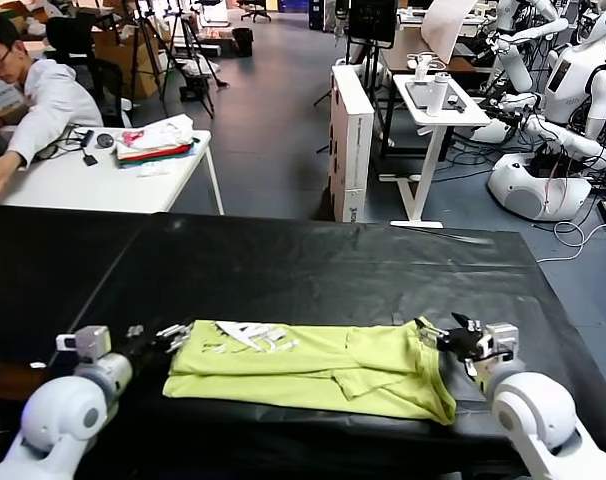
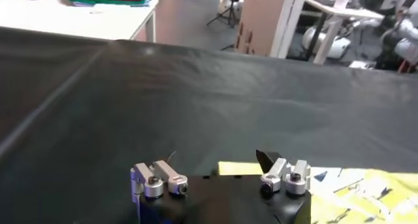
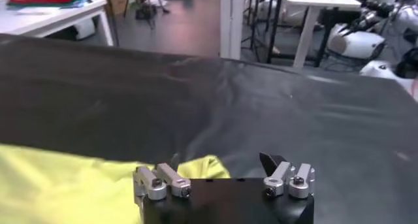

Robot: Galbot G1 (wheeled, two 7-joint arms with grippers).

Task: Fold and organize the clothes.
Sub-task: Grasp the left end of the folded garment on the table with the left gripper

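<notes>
The clothes are one lime-yellow T-shirt [image 1: 323, 370], lying folded into a long band across the near part of the black table [image 1: 313, 270], with a white print [image 1: 253, 337] showing near its left end. My left gripper [image 1: 168, 338] is at the shirt's left edge. In the left wrist view this gripper [image 2: 219, 170] is open, and the shirt's edge [image 2: 238, 168] lies low between its jaws. My right gripper [image 1: 445, 335] is at the shirt's right end. In its own view it [image 3: 219, 173] is open too, over a yellow fold [image 3: 202, 166].
Behind the black table stands a white table [image 1: 93, 185] with a colourful cloth pile [image 1: 155, 140], and a person [image 1: 28, 90] sits at it. A tall white box [image 1: 350, 140], a small white stand [image 1: 433, 110] and other robots [image 1: 553, 120] fill the back right.
</notes>
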